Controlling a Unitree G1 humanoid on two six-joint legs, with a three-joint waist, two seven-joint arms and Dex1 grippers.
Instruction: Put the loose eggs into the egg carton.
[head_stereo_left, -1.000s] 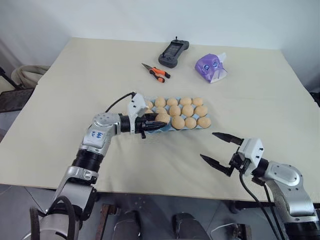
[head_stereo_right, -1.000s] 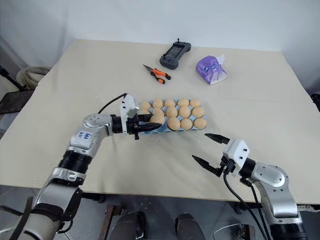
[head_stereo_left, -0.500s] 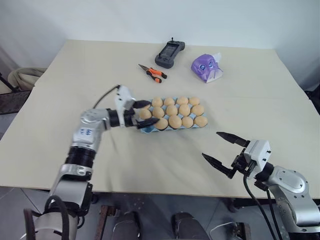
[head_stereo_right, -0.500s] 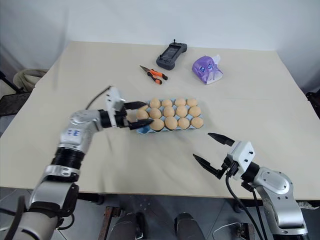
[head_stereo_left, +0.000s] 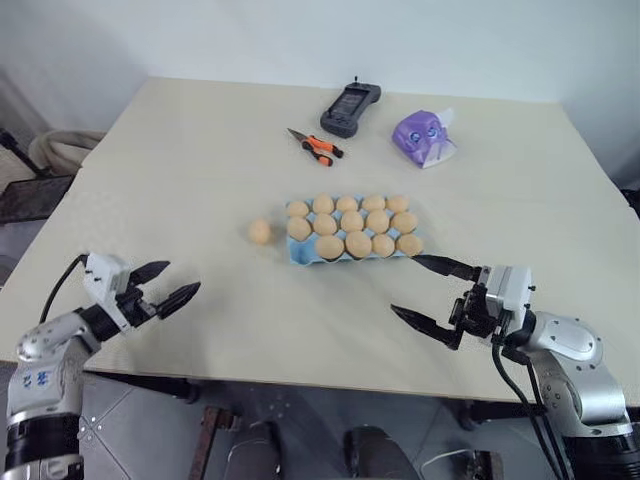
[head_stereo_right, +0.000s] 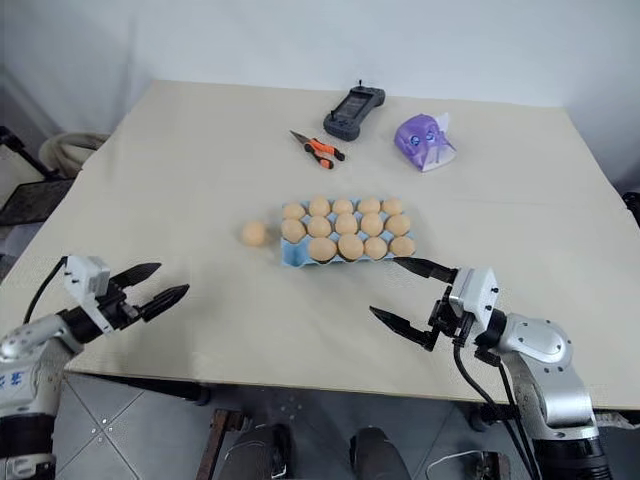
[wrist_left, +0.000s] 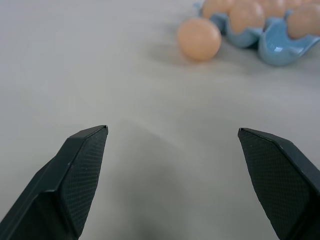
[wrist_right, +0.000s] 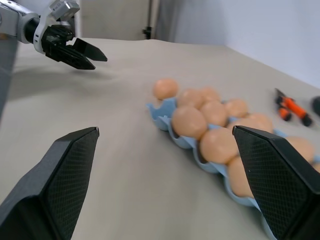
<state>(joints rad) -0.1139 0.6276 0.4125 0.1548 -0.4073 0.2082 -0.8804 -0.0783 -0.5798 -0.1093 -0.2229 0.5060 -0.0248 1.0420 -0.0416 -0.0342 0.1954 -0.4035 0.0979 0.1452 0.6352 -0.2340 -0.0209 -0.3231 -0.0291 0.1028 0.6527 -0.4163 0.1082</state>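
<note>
A light blue moulded egg carton (head_stereo_left: 354, 250) with three rows of cups sits near the middle of a pale beige table (head_stereo_left: 200, 160), and smooth, pale orange-tan eggs (head_stereo_left: 352, 224) fill all its cups but the front left one, which is empty. One loose egg (head_stereo_left: 260, 232) of the same colour lies on the bare table just beside the carton's left end, apart from it. The left gripper (head_stereo_left: 165, 285) hovers over the table's near left edge, well away from the loose egg and the carton, with its two black fingers spread wide and nothing between them. The right gripper (head_stereo_left: 424, 292) hangs near the table's front edge, just in front of the carton's right corner, with its jaws also wide apart and empty; its upper finger tip reaches close to the carton without touching it. At the far side of the table lie a dark handheld controller (head_stereo_left: 348, 107), orange-handled pliers (head_stereo_left: 313, 146) and a crumpled purple and white packet (head_stereo_left: 423, 136), all well apart from the carton.
</note>
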